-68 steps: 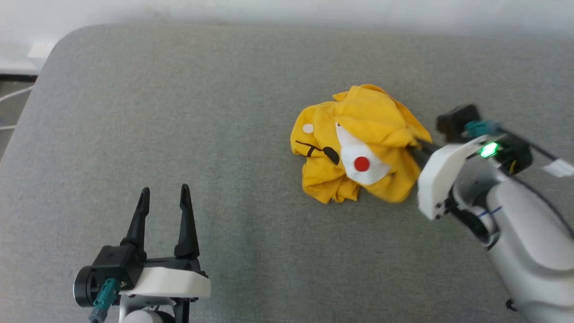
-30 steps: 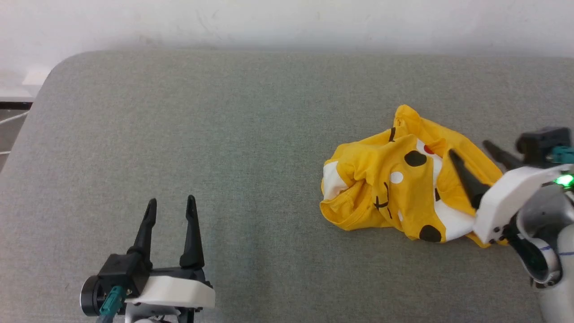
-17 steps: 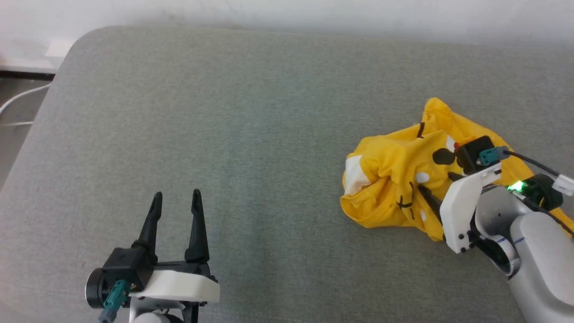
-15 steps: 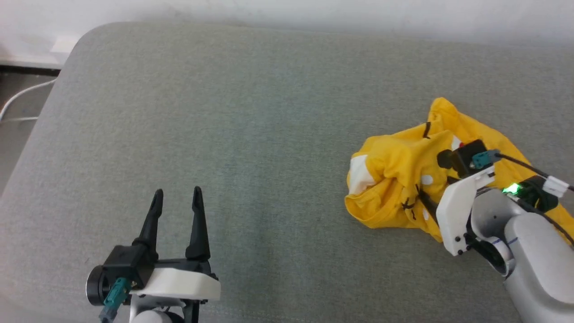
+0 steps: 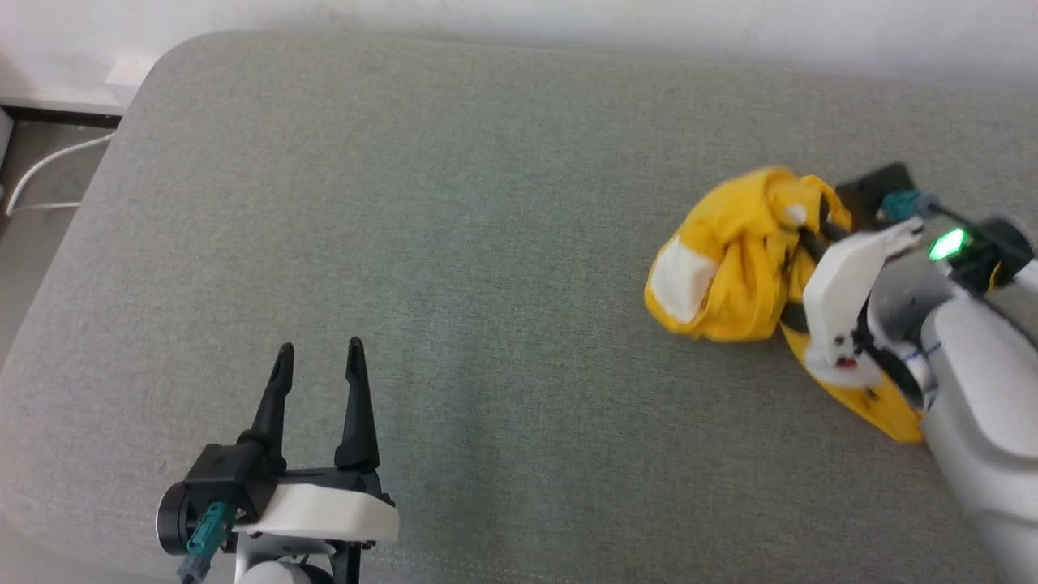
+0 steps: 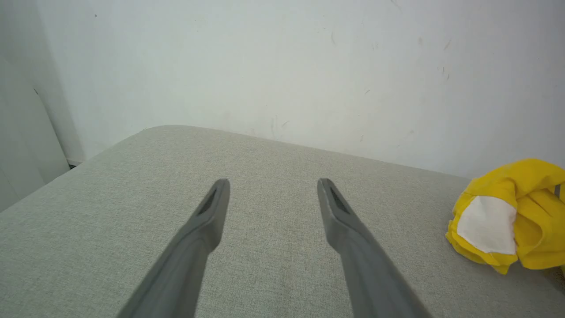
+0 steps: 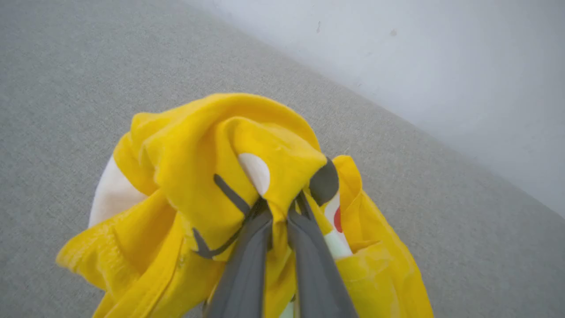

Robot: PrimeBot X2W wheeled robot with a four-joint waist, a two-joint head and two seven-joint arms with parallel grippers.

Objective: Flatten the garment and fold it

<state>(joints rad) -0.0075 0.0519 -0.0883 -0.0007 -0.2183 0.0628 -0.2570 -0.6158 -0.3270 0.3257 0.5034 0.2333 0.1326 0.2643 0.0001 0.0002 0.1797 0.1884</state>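
The garment (image 5: pixel 734 268), a bright yellow T-shirt with white patches and black marks, hangs bunched at the right of the grey cushion. My right gripper (image 7: pixel 279 211) is shut on a fold of the garment (image 7: pixel 198 176), lifting that part clear of the cushion while its lower end trails beneath my right wrist (image 5: pixel 843 284). A red dot (image 7: pixel 337 219) peeks out beside the fingers. My left gripper (image 5: pixel 318 361) hovers open at the lower left, nothing between its fingers, far from the shirt. In the left wrist view the garment (image 6: pixel 512 216) sits at the right edge, beyond my open left gripper (image 6: pixel 273 194).
The grey fabric cushion (image 5: pixel 454 243) spreads wide to the left of the shirt. A white wall (image 6: pixel 282 66) runs along its far edge. A white cable (image 5: pixel 40 174) lies on the floor past the cushion's left corner.
My right gripper came down onto the spread shirt, shut on a fold and lifted it, bunching the cloth. The head camera shifted. The left gripper stayed still and open.
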